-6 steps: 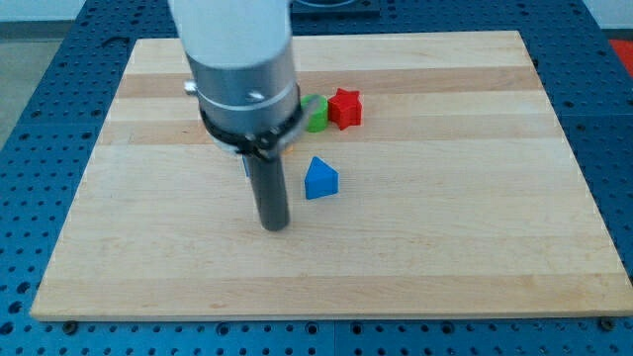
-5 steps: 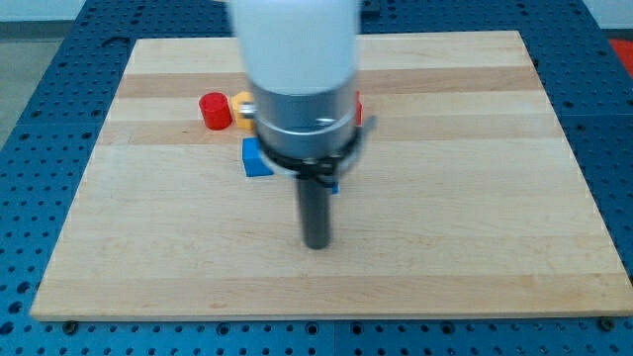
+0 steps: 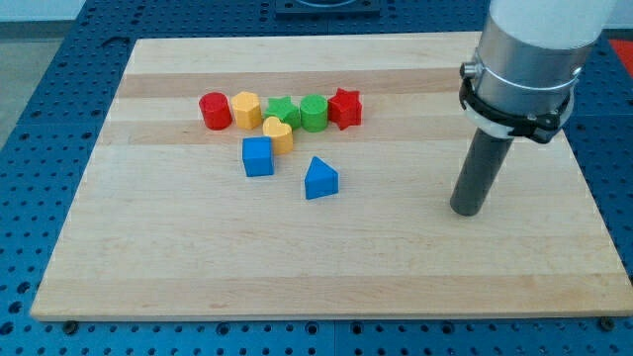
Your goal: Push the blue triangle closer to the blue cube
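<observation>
The blue triangle (image 3: 319,179) lies near the board's middle. The blue cube (image 3: 257,156) sits to its upper left, a small gap apart. My tip (image 3: 467,211) rests on the board far to the view's right of the triangle, touching no block. The rod rises from the tip into the grey arm body at the view's top right.
A row of blocks stands above the blue ones: a red cylinder (image 3: 214,110), a yellow block (image 3: 244,109), a green star (image 3: 284,111), a green cylinder (image 3: 314,112) and a red star (image 3: 344,107). A yellow heart (image 3: 278,133) touches the blue cube's upper right. The wooden board (image 3: 326,267) lies on a blue perforated table.
My rod has swept from the board's left-middle to the view's right, past the blue triangle. The blocks stand where they were; the row at the top is now uncovered.
</observation>
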